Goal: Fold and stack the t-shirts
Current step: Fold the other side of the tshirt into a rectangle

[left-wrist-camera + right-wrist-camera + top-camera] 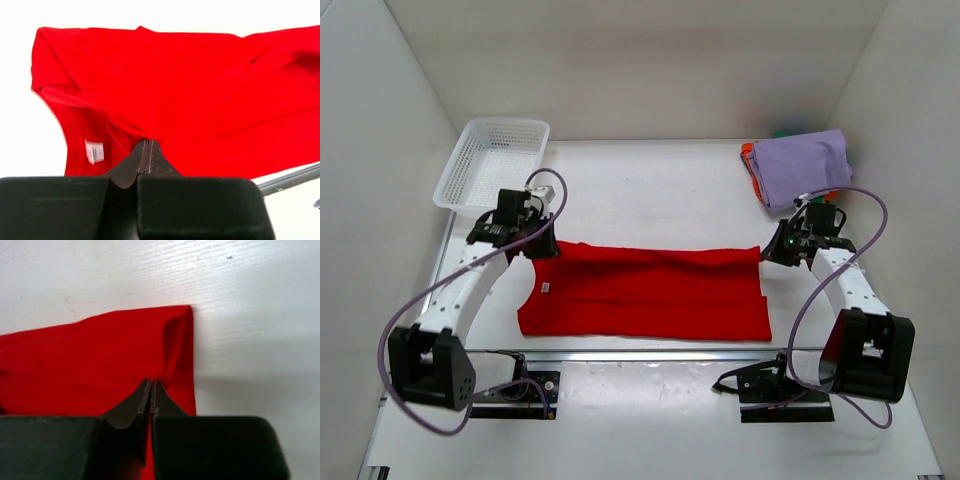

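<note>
White surface (650, 185) underneath it all. Across its near middle, red t-shirt (645, 295), flat, long axis running left to right along the near edge. At the far right corner, folded stack (805, 165), lavender on top. Left hand (542, 245) pinched closed on the shirt's far left corner, right hand (775, 248) likewise on the far right. Likely calls for folding toward the near edge.

White table (650, 190), red t-shirt (650, 295), folded t-shirt stack (805, 165), white basket (492, 162)

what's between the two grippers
The red shirt: its far edge runs from the left gripper to the right gripper, both shut on it, seen in the top view.
</note>
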Controlling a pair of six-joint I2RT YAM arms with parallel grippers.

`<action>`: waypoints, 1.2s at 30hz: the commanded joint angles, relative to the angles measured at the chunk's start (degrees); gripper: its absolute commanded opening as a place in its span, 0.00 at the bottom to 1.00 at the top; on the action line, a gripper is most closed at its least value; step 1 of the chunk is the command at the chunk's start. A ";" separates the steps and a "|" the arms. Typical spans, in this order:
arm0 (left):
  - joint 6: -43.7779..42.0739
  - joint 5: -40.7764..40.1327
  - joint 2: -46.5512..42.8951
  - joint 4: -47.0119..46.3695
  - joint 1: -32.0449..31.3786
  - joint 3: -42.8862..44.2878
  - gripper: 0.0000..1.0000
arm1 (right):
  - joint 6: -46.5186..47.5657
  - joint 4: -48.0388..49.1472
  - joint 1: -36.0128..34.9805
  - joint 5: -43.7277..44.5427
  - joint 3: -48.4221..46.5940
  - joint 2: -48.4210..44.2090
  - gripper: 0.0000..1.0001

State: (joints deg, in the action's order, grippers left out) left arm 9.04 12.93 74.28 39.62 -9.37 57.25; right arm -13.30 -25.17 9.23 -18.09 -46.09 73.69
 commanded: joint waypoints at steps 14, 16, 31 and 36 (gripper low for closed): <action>2.56 -2.12 -18.64 0.73 -2.32 -14.28 0.00 | 3.46 -5.41 2.89 1.47 9.17 -12.52 0.00; 2.83 -1.33 -19.26 0.46 -1.80 -15.24 0.00 | 3.28 -5.15 2.63 1.74 10.22 -13.65 0.00; 6.07 -1.41 -18.66 1.01 -2.05 -11.63 0.31 | 1.88 -5.61 -2.88 3.24 1.45 -10.17 0.47; 11.70 -2.65 -10.93 -7.43 -6.36 -14.97 0.21 | 2.14 -1.30 -8.09 0.78 -2.07 2.30 0.09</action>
State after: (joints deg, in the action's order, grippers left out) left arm 16.88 11.53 59.90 37.78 -13.74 43.90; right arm -10.87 -30.09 2.87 -15.27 -46.13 69.97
